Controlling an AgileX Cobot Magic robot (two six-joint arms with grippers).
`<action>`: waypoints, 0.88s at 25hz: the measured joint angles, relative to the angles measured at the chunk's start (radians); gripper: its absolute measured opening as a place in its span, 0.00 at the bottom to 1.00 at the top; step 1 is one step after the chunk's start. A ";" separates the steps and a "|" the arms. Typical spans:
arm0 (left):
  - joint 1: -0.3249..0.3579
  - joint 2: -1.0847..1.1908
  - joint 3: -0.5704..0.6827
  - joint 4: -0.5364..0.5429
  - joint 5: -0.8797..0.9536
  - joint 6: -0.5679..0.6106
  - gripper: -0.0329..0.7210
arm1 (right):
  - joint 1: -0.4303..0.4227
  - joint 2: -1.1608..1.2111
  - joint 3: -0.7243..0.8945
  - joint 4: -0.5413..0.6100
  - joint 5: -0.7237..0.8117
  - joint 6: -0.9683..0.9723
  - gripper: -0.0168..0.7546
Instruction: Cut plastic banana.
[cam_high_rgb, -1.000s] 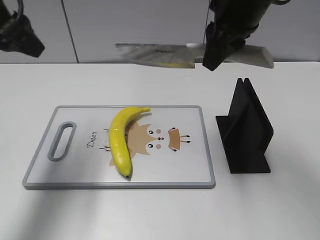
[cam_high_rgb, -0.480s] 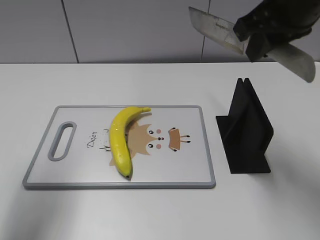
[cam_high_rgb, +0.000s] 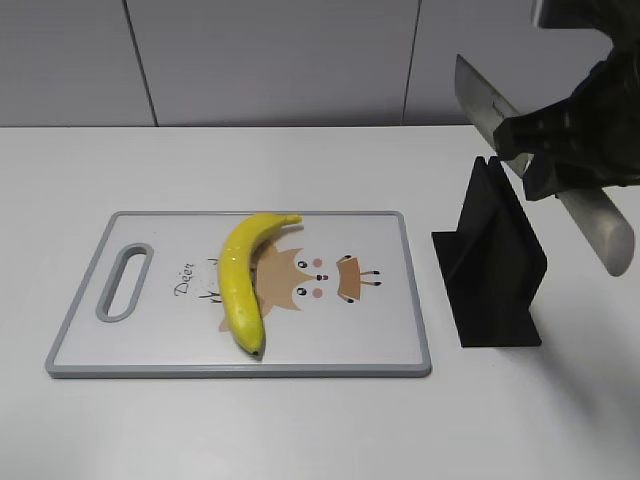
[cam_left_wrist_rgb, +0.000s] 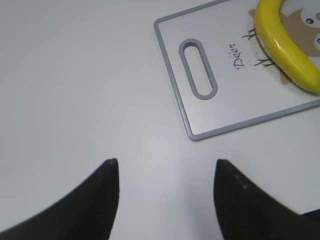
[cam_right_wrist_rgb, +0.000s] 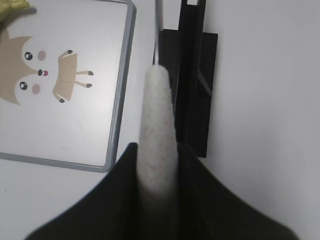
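Note:
The plastic banana (cam_high_rgb: 240, 280) lies whole on the white cutting board (cam_high_rgb: 380, 330), left of its middle; it also shows in the left wrist view (cam_left_wrist_rgb: 285, 50). My right gripper (cam_high_rgb: 545, 150) is shut on the pale handle of a knife (cam_high_rgb: 480, 100), tilted in the air just above the black knife stand (cam_high_rgb: 495, 270). In the right wrist view the knife handle (cam_right_wrist_rgb: 159, 125) sits between the jaws (cam_right_wrist_rgb: 157, 155), blade edge-on beside the stand (cam_right_wrist_rgb: 192, 80). My left gripper (cam_left_wrist_rgb: 165, 170) is open and empty above bare table, left of the board; it is out of the exterior view.
The cutting board has a grey rim and a handle slot (cam_high_rgb: 122, 282) at its left end (cam_left_wrist_rgb: 197, 67). The white table (cam_high_rgb: 300, 430) extends around it. A grey panelled wall (cam_high_rgb: 270, 60) stands behind.
My right gripper has carried the knife from above the board's back edge rightward and down, to just over the black stand. The left arm has left the exterior view. The banana has not moved.

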 joint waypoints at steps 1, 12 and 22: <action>0.000 -0.053 0.033 0.000 0.000 -0.003 0.82 | 0.000 0.000 0.011 -0.004 -0.010 0.014 0.24; 0.000 -0.515 0.255 0.000 0.105 -0.085 0.81 | -0.001 0.000 0.020 -0.106 -0.045 0.117 0.24; 0.000 -0.761 0.316 -0.001 0.083 -0.097 0.80 | -0.001 0.020 0.020 -0.092 -0.063 0.121 0.24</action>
